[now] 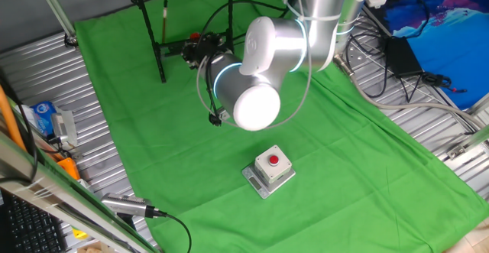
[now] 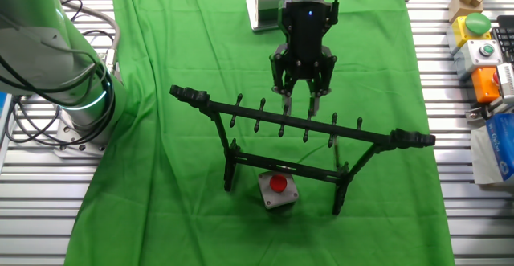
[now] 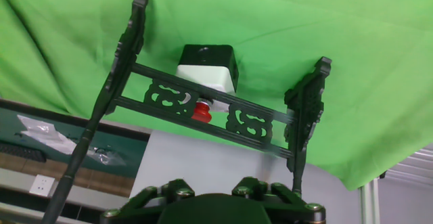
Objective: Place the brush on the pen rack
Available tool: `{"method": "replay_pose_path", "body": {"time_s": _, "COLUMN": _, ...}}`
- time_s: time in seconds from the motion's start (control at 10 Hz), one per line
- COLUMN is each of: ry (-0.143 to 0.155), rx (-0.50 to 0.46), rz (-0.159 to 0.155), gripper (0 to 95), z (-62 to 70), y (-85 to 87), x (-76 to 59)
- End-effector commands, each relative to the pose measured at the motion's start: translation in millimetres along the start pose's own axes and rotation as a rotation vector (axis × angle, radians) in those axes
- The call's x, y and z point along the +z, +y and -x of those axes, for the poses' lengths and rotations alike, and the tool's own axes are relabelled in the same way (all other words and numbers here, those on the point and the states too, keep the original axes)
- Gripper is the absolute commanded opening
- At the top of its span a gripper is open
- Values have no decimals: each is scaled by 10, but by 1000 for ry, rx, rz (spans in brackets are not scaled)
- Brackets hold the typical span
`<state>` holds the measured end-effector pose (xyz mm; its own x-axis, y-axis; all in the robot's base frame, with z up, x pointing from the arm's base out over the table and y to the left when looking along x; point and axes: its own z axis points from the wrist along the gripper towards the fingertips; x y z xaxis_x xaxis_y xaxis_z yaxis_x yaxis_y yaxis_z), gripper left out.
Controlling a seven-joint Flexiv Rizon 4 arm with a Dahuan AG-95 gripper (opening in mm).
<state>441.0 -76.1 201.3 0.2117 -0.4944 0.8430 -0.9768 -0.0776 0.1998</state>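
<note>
**End effector standing open at the rack, brush hanging from the top bar**

End effector (image 2: 299, 99) is hovering just behind the top bar of the pen rack (image 2: 241, 106), its two fingers standing apart and gripping nothing. The brush (image 2: 336, 149) is hanging upright under the top bar, to one side of the fingers and apart from them; one fixed view is showing it too (image 1: 164, 20). The hand view is looking through the rack frame and is not showing the brush.

Handling, as judgement: the brush is looking light, stiff along the shaft and soft at the tip. The thin round shaft is likely slipping or rolling under a loose pinch, so I am favouring a hold at mid-shaft, away from the bristles and the hanging end.

Count: one brush, one rack, one arm. Two grey boxes with red buttons are sitting on the green-covered desk (image 2: 161, 178), one (image 2: 277, 187) under the rack and one (image 2: 265, 1) well beyond it.
</note>
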Motion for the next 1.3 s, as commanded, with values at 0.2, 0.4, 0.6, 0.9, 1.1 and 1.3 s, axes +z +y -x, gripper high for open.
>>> {"method": "replay_pose_path", "body": {"time_s": 0.2, "ry": -104, "rx": 62, "rz": -24, "gripper": 570, "z": 30, "y": -52, "x": -17}}
{"method": "replay_pose_path", "body": {"time_s": 0.4, "ry": -227, "rx": 185, "rz": -30, "gripper": 380, "z": 75, "y": -125, "x": -44}}
{"method": "replay_pose_path", "body": {"time_s": 0.6, "ry": -331, "rx": 317, "rz": -33, "gripper": 0, "z": 119, "y": -198, "x": -72}}
{"method": "replay_pose_path", "body": {"time_s": 0.9, "ry": -506, "rx": 452, "rz": -17, "gripper": 0, "z": 146, "y": -276, "x": -109}}
{"method": "replay_pose_path", "body": {"time_s": 1.1, "ry": -557, "rx": 483, "rz": -9, "gripper": 0, "z": 131, "y": -309, "x": -129}}
{"method": "replay_pose_path", "body": {"time_s": 1.3, "ry": -616, "rx": 524, "rz": 4, "gripper": 0, "z": 125, "y": -336, "x": -144}}
